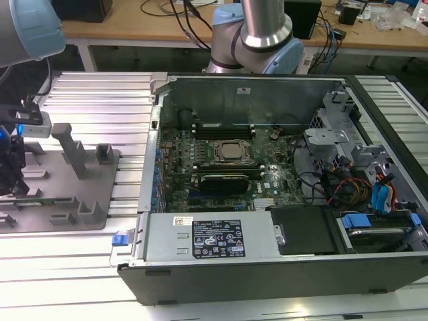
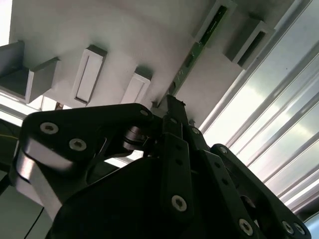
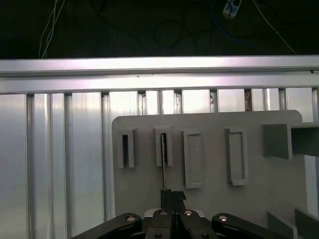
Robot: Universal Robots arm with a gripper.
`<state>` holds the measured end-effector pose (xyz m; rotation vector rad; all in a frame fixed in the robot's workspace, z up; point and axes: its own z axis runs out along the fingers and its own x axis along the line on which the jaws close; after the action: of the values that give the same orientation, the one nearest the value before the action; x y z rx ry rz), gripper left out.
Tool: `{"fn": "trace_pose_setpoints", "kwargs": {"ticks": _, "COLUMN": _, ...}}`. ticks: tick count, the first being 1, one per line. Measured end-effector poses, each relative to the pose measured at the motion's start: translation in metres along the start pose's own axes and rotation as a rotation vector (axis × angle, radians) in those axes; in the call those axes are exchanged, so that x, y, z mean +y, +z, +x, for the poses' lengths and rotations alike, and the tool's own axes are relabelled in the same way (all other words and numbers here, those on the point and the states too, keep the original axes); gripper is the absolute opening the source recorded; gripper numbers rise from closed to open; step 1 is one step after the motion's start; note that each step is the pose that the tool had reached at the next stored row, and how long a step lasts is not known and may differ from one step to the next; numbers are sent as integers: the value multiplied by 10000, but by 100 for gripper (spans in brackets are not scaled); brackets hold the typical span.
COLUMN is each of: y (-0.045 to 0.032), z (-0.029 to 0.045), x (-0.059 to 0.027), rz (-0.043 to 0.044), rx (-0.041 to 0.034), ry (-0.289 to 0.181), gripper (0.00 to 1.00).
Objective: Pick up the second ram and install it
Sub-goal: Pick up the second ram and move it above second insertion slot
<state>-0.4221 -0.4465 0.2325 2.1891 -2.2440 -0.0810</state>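
Gripper (image 3: 173, 193) looks clamped on one end of the ram stick (image 2: 192, 59), set on edge in the grey tray (image 3: 279, 184); likely light, stiff, brittle, best held by bare edges.

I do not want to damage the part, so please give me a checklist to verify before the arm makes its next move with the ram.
1. Gripper shut on the long, thin green circuit-board stick, the second ram: ok, the fingertips meet on its edge in the first wrist view.
2. Grip centred along the stick: cannot tell.
3. Ram lifted free of the grey plastic tray: not ok, its far end sits in a tray slot.
4. Dark metal computer case open: ok, the green motherboard is uncovered.
5. Free place for the ram on the board: cannot tell.
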Motion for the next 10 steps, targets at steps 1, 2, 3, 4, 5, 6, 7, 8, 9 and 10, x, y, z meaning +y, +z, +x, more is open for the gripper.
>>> {"fn": "trace_pose_setpoints", "kwargs": {"ticks": 1, "y": 7, "z": 7, "x": 0, "rz": 9, "rx": 0, "ry": -20, "gripper": 8}}
{"fn": "trace_pose_setpoints", "kwargs": {"ticks": 2, "y": 13, "z": 11, "x": 0, "rz": 17, "rx": 1, "ry": -44, "gripper": 8}}
{"fn": "trace_pose_setpoints", "kwargs": {"ticks": 3, "y": 13, "z": 12, "x": 0, "rz": 16, "rx": 2, "ry": -46, "gripper": 8}}
{"fn": "trace_pose_setpoints", "kwargs": {"ticks": 4, "y": 13, "z": 12, "x": 0, "rz": 16, "rx": 2, "ry": -46, "gripper": 8}}
{"fn": "trace_pose_setpoints", "kwargs": {"ticks": 5, "y": 13, "z": 12, "x": 0, "rz": 16, "rx": 2, "ry": -46, "gripper": 8}}
{"fn": "trace_pose_setpoints", "kwargs": {"ticks": 6, "y": 13, "z": 12, "x": 0, "rz": 16, "rx": 2, "ry": -45, "gripper": 8}}
{"fn": "trace_pose_setpoints", "kwargs": {"ticks": 7, "y": 13, "z": 12, "x": 0, "rz": 16, "rx": 2, "ry": -46, "gripper": 8}}
{"fn": "trace_pose_setpoints", "kwargs": {"ticks": 8, "y": 13, "z": 12, "x": 0, "rz": 16, "rx": 2, "ry": -45, "gripper": 9}}
{"fn": "trace_pose_setpoints", "kwargs": {"ticks": 9, "y": 13, "z": 12, "x": 0, "rz": 16, "rx": 3, "ry": -46, "gripper": 14}}
{"fn": "trace_pose_setpoints", "kwargs": {"ticks": 10, "y": 13, "z": 12, "x": 0, "rz": 16, "rx": 3, "ry": -45, "gripper": 21}}
